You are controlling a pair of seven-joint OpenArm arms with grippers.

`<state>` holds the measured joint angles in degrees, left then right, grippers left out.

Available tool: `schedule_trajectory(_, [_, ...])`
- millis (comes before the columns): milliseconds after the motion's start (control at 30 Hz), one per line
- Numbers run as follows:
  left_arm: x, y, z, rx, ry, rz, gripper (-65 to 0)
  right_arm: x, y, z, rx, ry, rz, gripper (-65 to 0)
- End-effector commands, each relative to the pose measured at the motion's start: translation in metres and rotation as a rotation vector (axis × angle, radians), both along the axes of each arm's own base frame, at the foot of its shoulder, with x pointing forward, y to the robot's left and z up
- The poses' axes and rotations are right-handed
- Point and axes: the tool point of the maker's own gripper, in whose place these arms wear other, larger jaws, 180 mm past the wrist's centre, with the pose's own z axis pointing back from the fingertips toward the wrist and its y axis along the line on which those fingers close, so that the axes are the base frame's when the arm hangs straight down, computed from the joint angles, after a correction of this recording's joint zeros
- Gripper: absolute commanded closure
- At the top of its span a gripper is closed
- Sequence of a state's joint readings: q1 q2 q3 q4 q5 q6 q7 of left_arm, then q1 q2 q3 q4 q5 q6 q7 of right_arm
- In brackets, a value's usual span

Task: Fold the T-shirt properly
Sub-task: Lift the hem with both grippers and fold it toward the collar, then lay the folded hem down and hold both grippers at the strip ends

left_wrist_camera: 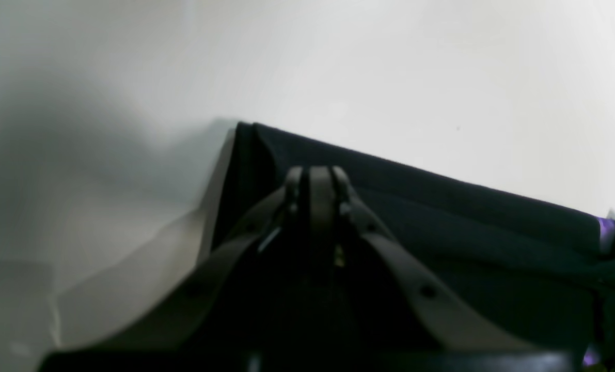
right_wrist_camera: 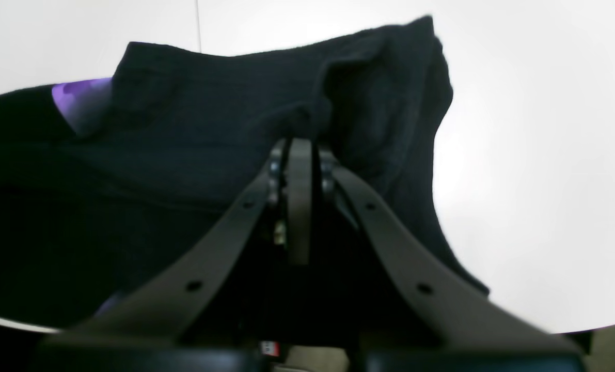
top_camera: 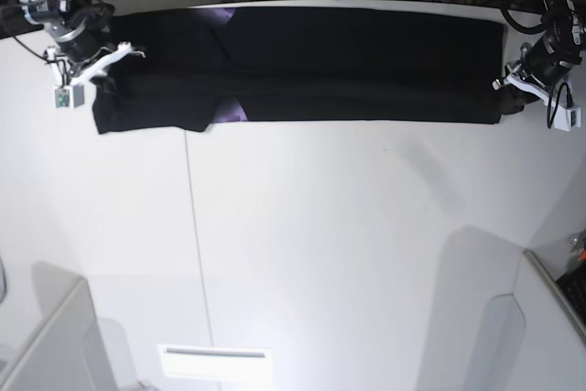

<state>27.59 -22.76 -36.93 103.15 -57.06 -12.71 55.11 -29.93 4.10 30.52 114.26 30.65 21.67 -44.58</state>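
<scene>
Left wrist view first: left pincer pinched tight, jaws together on the dark edge of the T-shirt near its corner, white counter beyond. A sliver of purple print peeking at the far right (blurred, hard to read more).

Over to the right wrist view: right pincer likewise clamped, jaws together on a bunched fold of the T-shirt, cloth rucked up around the tips. Purple patch showing at the upper left. Counter bare and bright to the right.

Now the base view: T-shirt stretched as a long black band along the far edge of the counter, already folded lengthwise by the look of it, a touch of purple showing near the sleeve end. Right pincer at the band's end on this view's left, left pincer at the opposite end. Both ends gripped, cloth taut between them.

Judging the step in hand: probably pulling the T-shirt out flat by its two ends. Best done by lifting both ends evenly, keeping tension so the band does not sag, and drawing it straight before letting go (the bunched sleeve end looks the likelier spot for creasing).
</scene>
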Motion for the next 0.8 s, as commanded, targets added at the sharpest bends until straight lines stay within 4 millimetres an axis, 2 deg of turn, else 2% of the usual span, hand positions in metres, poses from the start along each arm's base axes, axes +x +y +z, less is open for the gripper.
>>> schedule_trajectory(0, [0.006, 0.002, 0.011, 0.019, -0.036, -0.015, 0.0, 0.003, -0.006, 0.014, -0.001, -0.051, -0.010, 0.0])
schedule_trajectory(200, [-0.001, 0.002, 0.007, 0.019, -0.014, -0.015, 0.0, -0.008, -0.021, 0.017, 0.014, -0.051, -0.060, 0.0])
schedule_trajectory(600, [-0.004, 0.002, 0.005, 0.021, -0.005, -0.014, 0.0, -0.027, -0.015, 0.005, 0.040, -0.001, -0.077, 0.0])
schedule_trajectory(767, [-0.013, 0.012, -0.004, 0.097, 0.040, -0.014, 0.0, -0.037, -0.013, 0.000, 0.043, 0.028, -0.078, 0.0])
